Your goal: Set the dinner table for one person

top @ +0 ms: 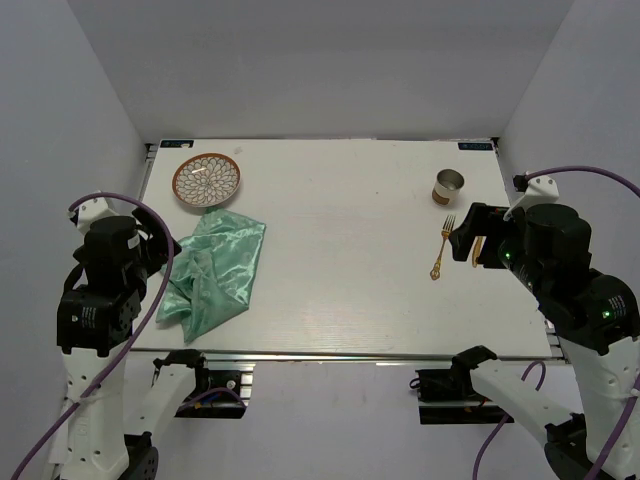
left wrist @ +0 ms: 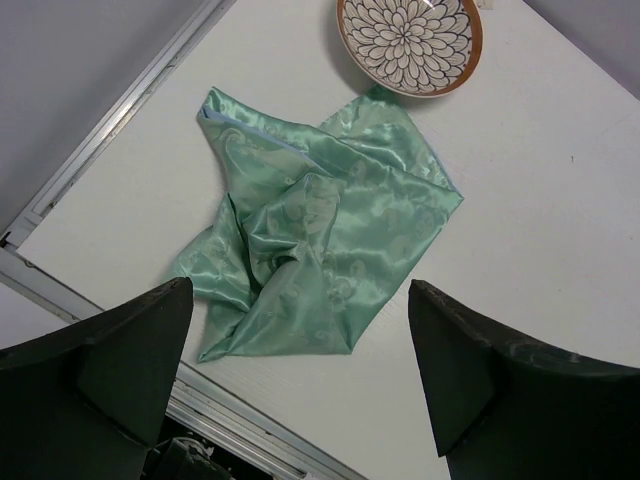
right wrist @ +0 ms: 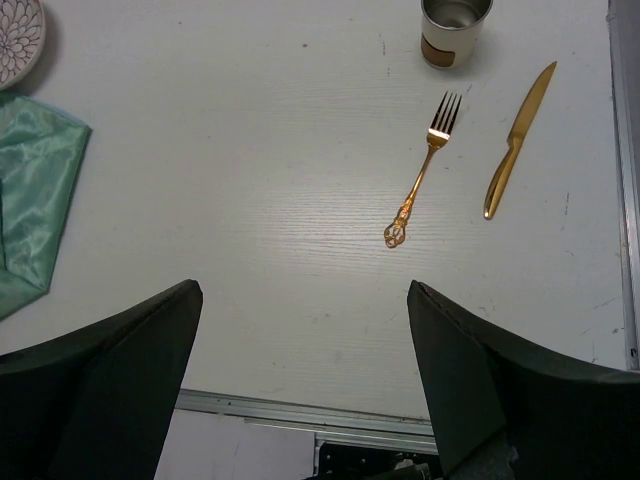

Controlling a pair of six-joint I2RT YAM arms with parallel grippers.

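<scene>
The white dinner table (top: 340, 260) carries a flower-patterned bowl (top: 206, 181) at the far left, with a crumpled mint-green cloth (top: 212, 272) just in front of it. A metal cup (top: 448, 186) stands at the far right, with a gold fork (top: 441, 247) in front of it. A gold knife (right wrist: 518, 140) lies right of the fork (right wrist: 423, 170). My left gripper (left wrist: 300, 290) is open and empty, raised over the cloth's near edge (left wrist: 320, 230). My right gripper (right wrist: 300, 290) is open and empty, raised near the table's front edge, short of the fork.
An aluminium rail (top: 340, 355) runs along the table's near edge, and another rail (left wrist: 100, 130) borders its left side. Grey walls (top: 320, 60) close in the back and both sides. The bowl (left wrist: 410, 40) touches the cloth's far corner. Purple cables (top: 150, 300) loop beside both arms.
</scene>
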